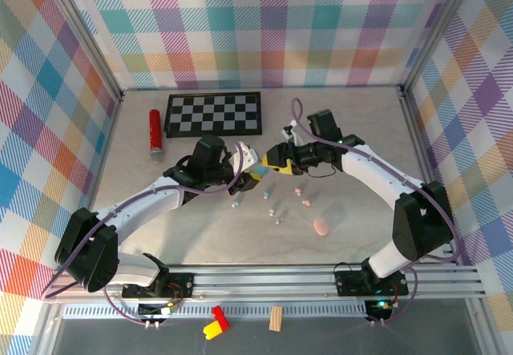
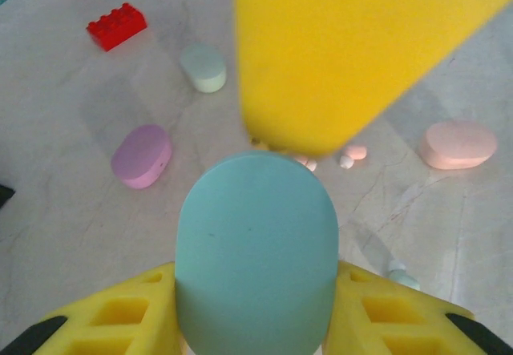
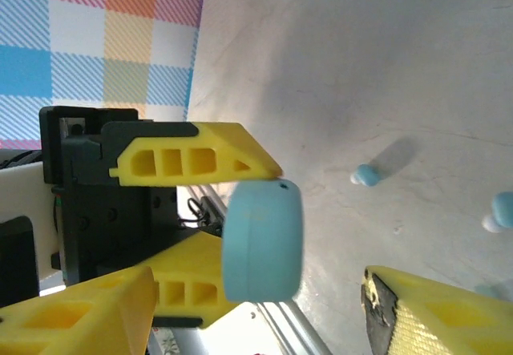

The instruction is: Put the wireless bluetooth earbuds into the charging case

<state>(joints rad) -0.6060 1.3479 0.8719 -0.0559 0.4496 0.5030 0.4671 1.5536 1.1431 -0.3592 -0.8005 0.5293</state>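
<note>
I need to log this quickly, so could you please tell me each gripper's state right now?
Left gripper: closed on the pale blue oval plastic case.
Right gripper: open.

I count four oval plastic cases, the blue case among them, and about six tiny stemmed plastic earbuds. There is one red toy brick, one red cylinder and one black-and-white checkerboard.
</note>
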